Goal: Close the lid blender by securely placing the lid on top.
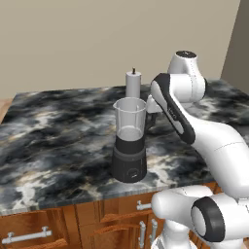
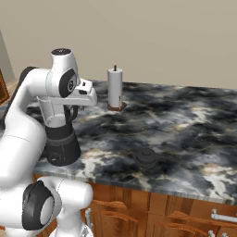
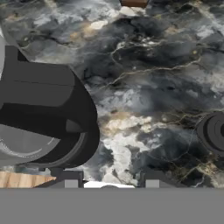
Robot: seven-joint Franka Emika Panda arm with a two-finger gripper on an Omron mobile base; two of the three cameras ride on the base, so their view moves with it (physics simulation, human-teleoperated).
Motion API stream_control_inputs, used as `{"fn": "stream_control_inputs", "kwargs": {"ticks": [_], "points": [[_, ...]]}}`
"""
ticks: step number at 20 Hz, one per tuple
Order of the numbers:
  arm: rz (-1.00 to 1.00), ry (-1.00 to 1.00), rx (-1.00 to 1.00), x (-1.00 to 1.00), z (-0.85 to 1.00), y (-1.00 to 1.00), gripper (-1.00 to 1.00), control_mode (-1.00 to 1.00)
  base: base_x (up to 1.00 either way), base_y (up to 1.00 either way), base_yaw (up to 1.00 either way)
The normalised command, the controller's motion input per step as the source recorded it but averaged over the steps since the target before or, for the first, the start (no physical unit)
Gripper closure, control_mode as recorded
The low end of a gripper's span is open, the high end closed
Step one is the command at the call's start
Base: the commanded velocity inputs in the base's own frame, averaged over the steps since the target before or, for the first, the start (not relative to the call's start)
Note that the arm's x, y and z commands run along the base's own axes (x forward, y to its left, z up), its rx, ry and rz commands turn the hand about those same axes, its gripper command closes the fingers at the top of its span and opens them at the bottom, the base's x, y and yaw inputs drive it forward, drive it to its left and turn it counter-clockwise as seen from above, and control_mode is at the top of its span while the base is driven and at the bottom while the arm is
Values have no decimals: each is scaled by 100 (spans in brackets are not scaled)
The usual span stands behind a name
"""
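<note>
Hand view has the end effector (image 3: 109,183) open and empty above the counter (image 3: 148,87), the blender (image 3: 41,118) just beside it on the left and the lid (image 3: 214,133) farther right. Best: swing right, centre over the lid, descend straight.

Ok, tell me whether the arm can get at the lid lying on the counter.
Probably yes. The lid lies flat on the bare counter, apart from the blender, with nothing over it; the end effector is nearby above the counter.
</note>
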Motion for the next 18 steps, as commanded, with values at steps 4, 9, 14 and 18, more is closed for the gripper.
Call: {"fn": "stream_control_inputs", "kwargs": {"ticks": [4, 9, 14, 18], "points": [[-4, -10, 0, -50, -1, 0, -100, -100, 0, 0, 0], [-26, -25, 7, -100, -12, -54, -100, -100, 0, 0, 0], [-34, -1, 24, -77, -18, -97, -100, -100, 0, 0, 0], [-30, 23, 24, 3, -31, -100, -100, -100, 0, 0, 0]]}}
